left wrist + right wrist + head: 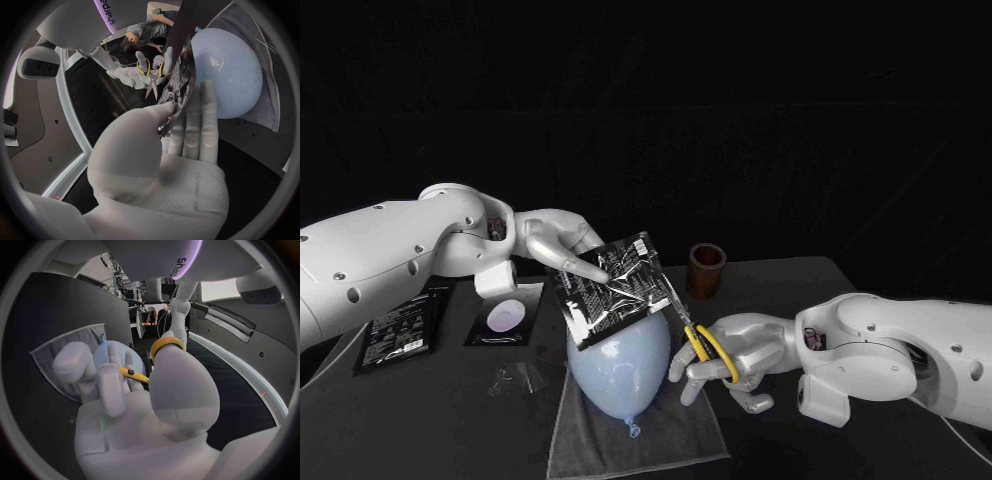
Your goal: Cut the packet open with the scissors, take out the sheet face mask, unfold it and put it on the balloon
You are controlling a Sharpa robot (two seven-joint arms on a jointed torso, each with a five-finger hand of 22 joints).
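My left hand (564,246) holds a black face mask packet (613,286) with white print up in the air, tilted, above the pale blue balloon (620,364). In the left wrist view the packet (179,80) is pinched between thumb and fingers (194,120), with the balloon (228,70) behind it. My right hand (727,356) grips yellow-handled scissors (707,350); their blades point up at the packet's lower right edge. The right wrist view shows the yellow handles (164,344) around my fingers.
The balloon lies on a grey towel (635,438). Another black packet (403,330) and a black card with a pale oval (506,316) lie at the left. A brown cylinder (707,270) stands behind. Clear plastic scrap (516,378) lies beside the towel.
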